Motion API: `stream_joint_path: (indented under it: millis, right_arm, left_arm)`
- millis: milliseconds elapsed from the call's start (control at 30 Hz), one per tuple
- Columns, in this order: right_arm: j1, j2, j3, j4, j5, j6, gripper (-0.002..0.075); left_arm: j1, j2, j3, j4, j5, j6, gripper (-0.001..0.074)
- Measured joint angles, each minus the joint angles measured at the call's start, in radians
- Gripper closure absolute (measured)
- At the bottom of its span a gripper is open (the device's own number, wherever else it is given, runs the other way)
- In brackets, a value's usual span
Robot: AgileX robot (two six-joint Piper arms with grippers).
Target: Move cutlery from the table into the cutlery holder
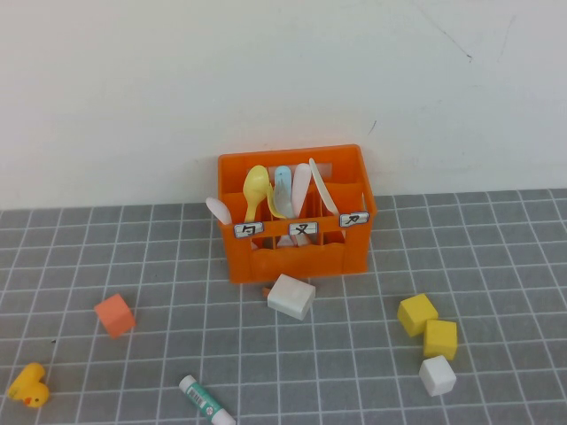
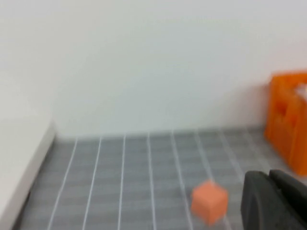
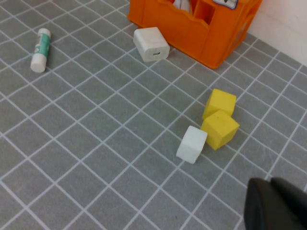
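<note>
Five blocks [image 1: 291, 296] (two yellow [image 1: 417, 313]), one crate [image 1: 297, 254], tube [image 1: 206, 400], duck [image 1: 29, 385].

We see an orange cube [image 1: 115, 314] toward the table's left edge, a yellow duck toy [image 1: 29, 386] near the front left corner, and a white-and-green tube [image 1: 206, 401] lying at the front edge. A larger white block [image 1: 291, 296] sits mid-table. Toward the right edge, two yellow cubes [image 1: 417, 314] [image 1: 440, 338] touch, with a small white cube [image 1: 438, 374] just beside them.
</note>
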Motion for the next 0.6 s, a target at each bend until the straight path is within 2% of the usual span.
stream_joint_path:
  millis: [200,600]
  right_arm:
    - [0.000,-0.005,0.000,0.004,0.003,0.000,0.0726]
    - [0.000,-0.005,0.000,0.004,0.003,0.000,0.0726]
  left_arm:
    - [0.030,-0.004,0.033,-0.024,0.160,-0.038,0.0736]
    - [0.002,-0.006,0.033,-0.024,0.165,-0.052,0.0736]
